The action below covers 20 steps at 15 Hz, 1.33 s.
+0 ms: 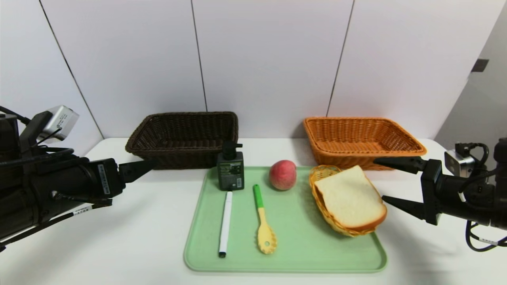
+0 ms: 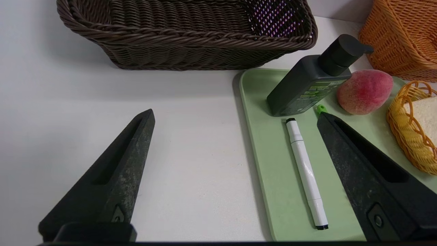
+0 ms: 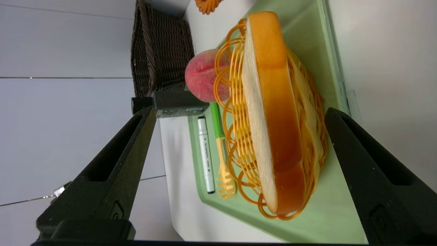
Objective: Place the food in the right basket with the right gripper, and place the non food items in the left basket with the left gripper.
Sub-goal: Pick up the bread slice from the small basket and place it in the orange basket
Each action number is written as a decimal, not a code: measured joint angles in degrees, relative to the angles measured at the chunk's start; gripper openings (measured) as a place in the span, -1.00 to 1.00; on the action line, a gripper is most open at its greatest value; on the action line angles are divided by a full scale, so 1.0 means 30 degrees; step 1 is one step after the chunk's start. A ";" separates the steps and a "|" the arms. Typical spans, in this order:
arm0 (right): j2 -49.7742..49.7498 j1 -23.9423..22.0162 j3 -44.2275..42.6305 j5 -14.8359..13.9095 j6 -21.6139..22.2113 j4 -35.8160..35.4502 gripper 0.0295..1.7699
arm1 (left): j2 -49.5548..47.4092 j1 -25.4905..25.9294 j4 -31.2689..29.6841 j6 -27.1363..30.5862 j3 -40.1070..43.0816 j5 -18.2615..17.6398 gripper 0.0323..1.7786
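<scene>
Beside the bread point(image 1: 351, 198), on its right, we are holding our right tool point(image 1: 396, 181) wide apart. The bread is leaning in the small yellow basket point(image 1: 330, 213), its thin crust edge point(image 3: 281, 119) lying between our two fingers, not touching them.

Bright, even light washing over white table point(image 1: 119, 221), soft shadows spreading under both arms. Faint sheen showing on peach point(image 1: 283, 175). Tray point(image 1: 317, 253) casting thin dark edge in left wrist view. Pretty crisp overall tbh, marker point(image 2: 307, 174) print staying readable in right wrist view.
</scene>
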 joint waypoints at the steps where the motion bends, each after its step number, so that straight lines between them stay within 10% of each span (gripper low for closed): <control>1: 0.0272 0.0012 0.0057 0.0024 0.0081 -0.0585 0.93 | 0.0020 -0.0008 0.0000 0.0008 0.0012 -0.0008 0.90; 20: 0.0878 0.1150 -0.0037 0.0853 0.3060 -0.2032 0.93 | 0.0012 0.0020 -0.0016 -0.0110 0.0085 0.0203 0.90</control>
